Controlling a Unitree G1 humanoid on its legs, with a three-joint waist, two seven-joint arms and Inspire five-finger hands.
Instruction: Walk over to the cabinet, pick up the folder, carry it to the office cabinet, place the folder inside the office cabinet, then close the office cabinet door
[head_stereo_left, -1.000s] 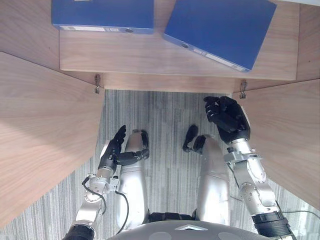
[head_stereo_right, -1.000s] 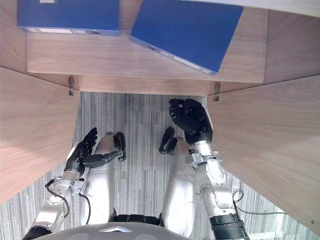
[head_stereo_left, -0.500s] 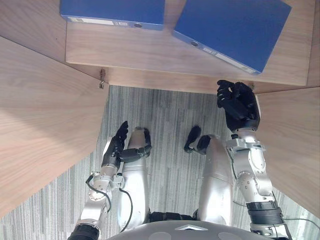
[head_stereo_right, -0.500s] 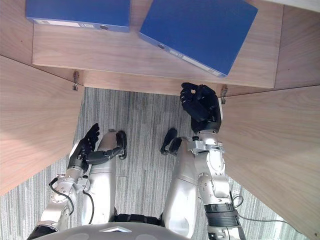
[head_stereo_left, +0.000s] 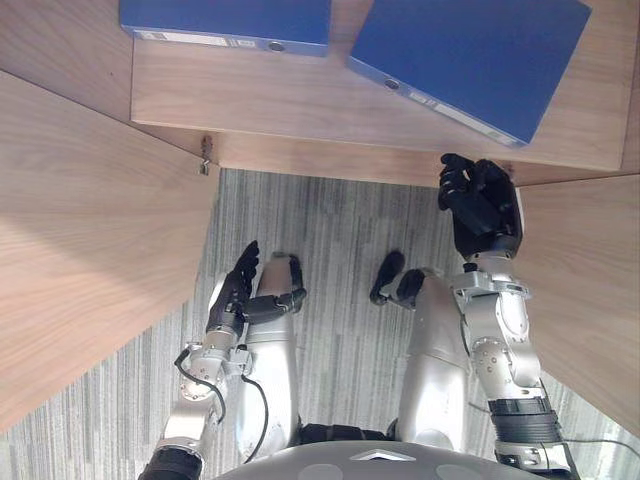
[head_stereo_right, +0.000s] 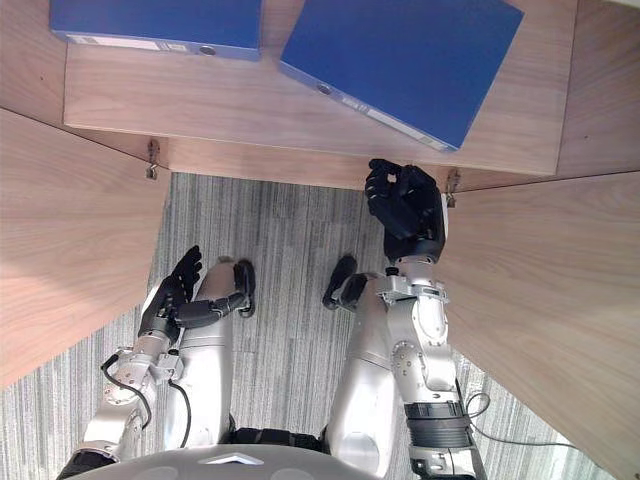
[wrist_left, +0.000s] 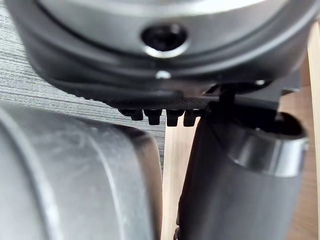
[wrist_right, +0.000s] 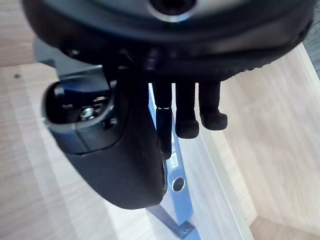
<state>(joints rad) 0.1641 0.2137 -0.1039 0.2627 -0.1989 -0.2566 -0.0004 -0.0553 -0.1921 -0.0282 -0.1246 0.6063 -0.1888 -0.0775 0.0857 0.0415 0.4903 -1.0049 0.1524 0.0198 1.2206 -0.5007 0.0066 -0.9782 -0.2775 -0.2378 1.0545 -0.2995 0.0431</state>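
Two blue folders lie flat on the wooden cabinet shelf (head_stereo_left: 280, 110): one at the back left (head_stereo_left: 225, 18), one angled at the right (head_stereo_left: 470, 55). The angled folder's spine with its round hole faces me and shows past my right hand's fingers (wrist_right: 177, 185). My right hand (head_stereo_left: 480, 205) is raised to the shelf's front edge, just below that folder, fingers loosely bent and holding nothing. My left hand (head_stereo_left: 232, 295) hangs low by my side with straight fingers, far from the shelf.
Both cabinet doors stand open: the left door (head_stereo_left: 90, 230) and the right door (head_stereo_left: 590, 280) flank me closely. Metal hinges (head_stereo_left: 207, 155) sit at the shelf's corners. Grey striped carpet (head_stereo_left: 330, 230) lies below.
My right hand has moved forward from over the carpet up to the shelf's front edge under the angled folder. The left hand has barely moved. The view has shifted slightly.
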